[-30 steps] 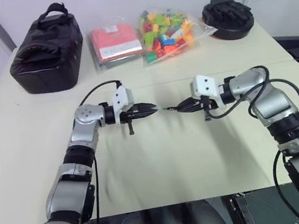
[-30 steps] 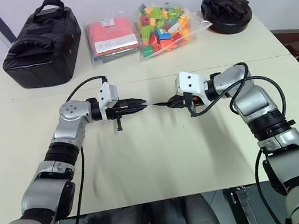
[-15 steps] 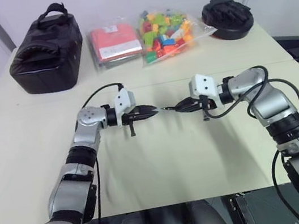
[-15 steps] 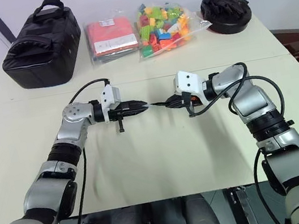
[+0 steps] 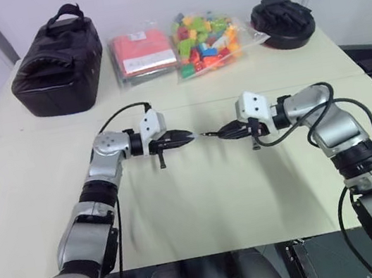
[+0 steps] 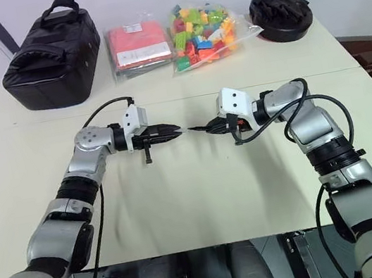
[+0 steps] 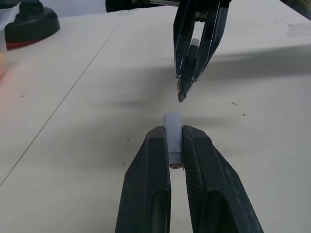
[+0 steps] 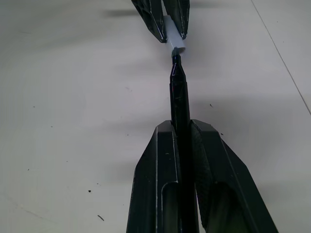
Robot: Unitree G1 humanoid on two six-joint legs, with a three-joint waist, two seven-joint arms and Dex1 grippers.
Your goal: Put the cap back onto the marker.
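Above the middle of the table (image 5: 204, 207), my two grippers face each other tip to tip. The left gripper (image 5: 190, 137) is shut on the cap (image 7: 173, 132), a short pale grey-blue tube whose open end sticks out past the fingertips. The right gripper (image 5: 223, 133) is shut on the marker (image 8: 178, 94), a slim black barrel with its pointed tip (image 5: 204, 135) aimed at the cap. In the right wrist view, the tip sits just short of the cap (image 8: 175, 39) and roughly in line with its mouth. A small gap separates the two.
Along the far edge of the table lie a black bag (image 5: 58, 60), a red packet in clear plastic (image 5: 143, 53), a clear bag of coloured bricks (image 5: 209, 42) and a black glove-like object (image 5: 284, 19). The tabletop below the grippers is bare.
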